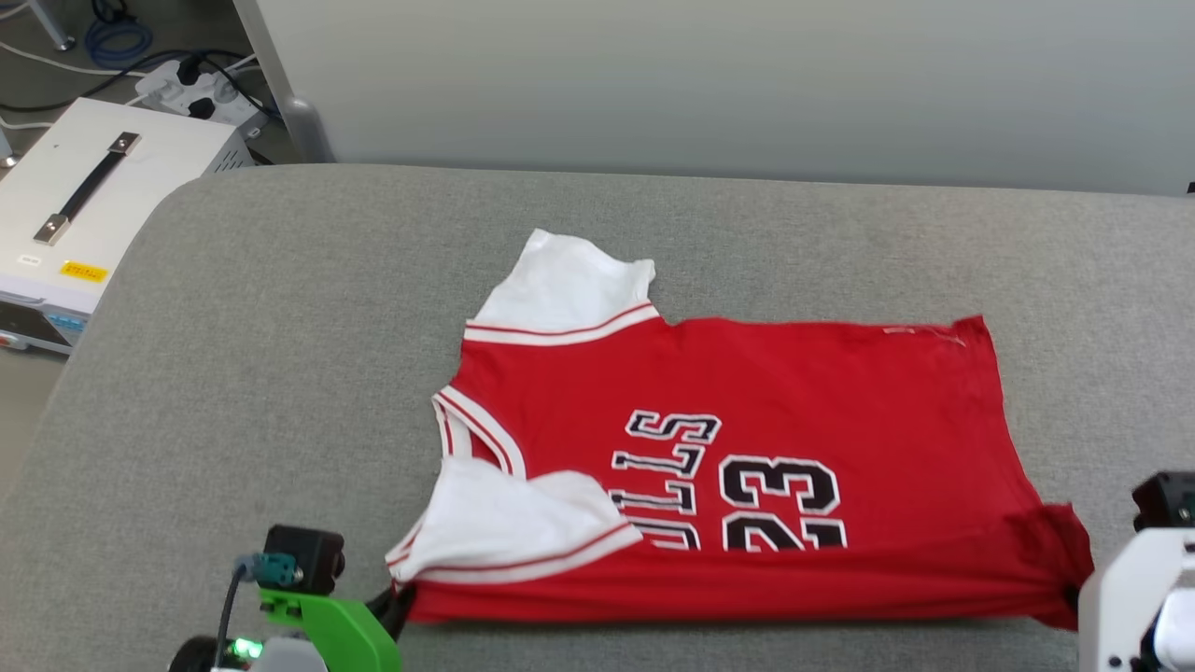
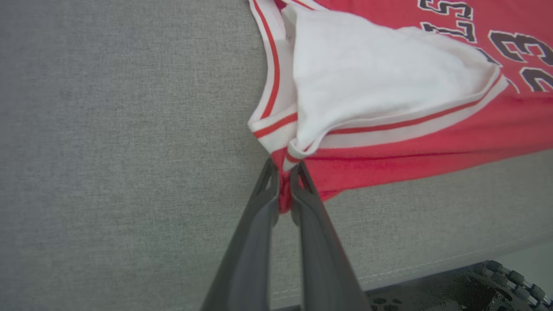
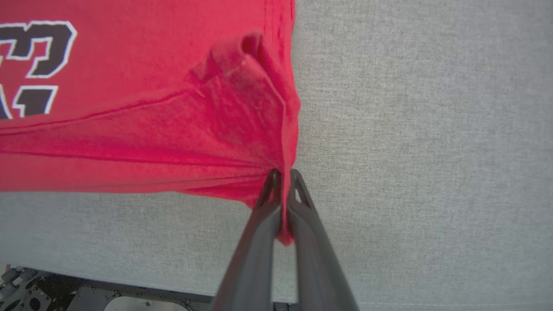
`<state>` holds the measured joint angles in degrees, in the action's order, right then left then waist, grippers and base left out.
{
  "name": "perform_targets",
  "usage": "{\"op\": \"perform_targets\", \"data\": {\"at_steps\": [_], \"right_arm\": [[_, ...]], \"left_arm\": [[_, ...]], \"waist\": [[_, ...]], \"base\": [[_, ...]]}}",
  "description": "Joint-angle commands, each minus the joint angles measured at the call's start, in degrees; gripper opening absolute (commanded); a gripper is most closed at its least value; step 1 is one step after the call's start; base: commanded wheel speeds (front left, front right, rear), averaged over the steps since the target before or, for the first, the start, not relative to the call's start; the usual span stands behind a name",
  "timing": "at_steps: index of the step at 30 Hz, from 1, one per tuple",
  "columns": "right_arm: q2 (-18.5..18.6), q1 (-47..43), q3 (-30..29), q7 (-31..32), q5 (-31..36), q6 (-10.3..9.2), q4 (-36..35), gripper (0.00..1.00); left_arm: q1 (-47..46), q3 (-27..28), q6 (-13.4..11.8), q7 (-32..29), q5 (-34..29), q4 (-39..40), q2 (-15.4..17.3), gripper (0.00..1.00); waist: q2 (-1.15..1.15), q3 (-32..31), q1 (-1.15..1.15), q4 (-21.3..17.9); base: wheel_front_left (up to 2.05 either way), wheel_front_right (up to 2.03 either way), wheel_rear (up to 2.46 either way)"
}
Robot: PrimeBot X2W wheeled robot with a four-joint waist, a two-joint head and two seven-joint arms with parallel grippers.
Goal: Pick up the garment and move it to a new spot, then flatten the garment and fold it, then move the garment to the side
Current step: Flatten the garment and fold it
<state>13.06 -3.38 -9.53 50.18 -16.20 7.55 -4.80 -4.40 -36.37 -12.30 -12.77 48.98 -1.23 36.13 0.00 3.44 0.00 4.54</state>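
Garment (image 1: 794,373) lies spread on the grey fabric-covered counter (image 1: 280,373), collar to the left and hem to the right, its near edge pulled into a straight line between the two claws. At the near left, the left claw (image 2: 283,172) is closed tight on the red cloth at the shoulder corner, just below the near white sleeve (image 1: 513,523), which is folded over onto the chest. At the near right, the right claw (image 3: 283,177) is pinched shut on the bunched hem corner. Farther in, the black lettering (image 1: 672,476) and the number 23 (image 1: 780,504) face up. The far white sleeve (image 1: 560,280) lies flat on the counter beyond the garment body. On the floor at the far left stand a white box (image 1: 93,205) with a handle and a power strip (image 1: 201,93)
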Motion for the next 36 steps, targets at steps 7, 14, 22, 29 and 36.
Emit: {"op": "perform_targets", "data": {"at_steps": [7, 14, 22, 29, 36], "right_arm": [[-0.9, -6.2, -2.4, 2.3, -0.1, -0.06, -2.5, 0.0], [-2.5, -5.4, -1.5, -0.5, 0.6, -0.06, 2.1, 0.0], [-2.1, -2.9, -0.7, -6.0, -0.2, -0.06, 3.6, 1.0], [-1.0, -0.8, 0.0, -15.6, -2.0, -0.06, -2.5, 1.0], [-0.8, -0.1, 1.5, -27.2, -1.3, -0.06, -5.9, 1.0]], "left_arm": [[4.0, -1.4, -0.7, -0.3, 1.1, -1.9, -0.2, 0.0], [3.3, -3.0, 0.2, 0.5, 0.2, -5.8, -1.8, 0.28], [0.2, -2.7, 0.1, 3.9, -2.9, -6.8, -2.0, 1.0], [-2.4, 0.2, -2.0, 11.9, -6.3, -2.0, -2.2, 1.0], [-4.2, 1.5, -1.2, 22.1, -10.7, 2.0, -2.7, 1.0]], "waist": [[0.0, -0.5, 0.0, -0.1], [0.0, -0.1, 0.0, -0.3], [0.0, -0.8, 0.0, -0.2], [0.0, -2.8, 0.0, -0.1], [0.0, -3.4, 0.0, -0.7]], "base": [[0.0, 0.0, 0.0], [0.0, 0.0, 0.0], [0.0, 0.0, 0.0], [0.0, 0.0, 0.0], [0.0, 0.0, 0.0]]}}
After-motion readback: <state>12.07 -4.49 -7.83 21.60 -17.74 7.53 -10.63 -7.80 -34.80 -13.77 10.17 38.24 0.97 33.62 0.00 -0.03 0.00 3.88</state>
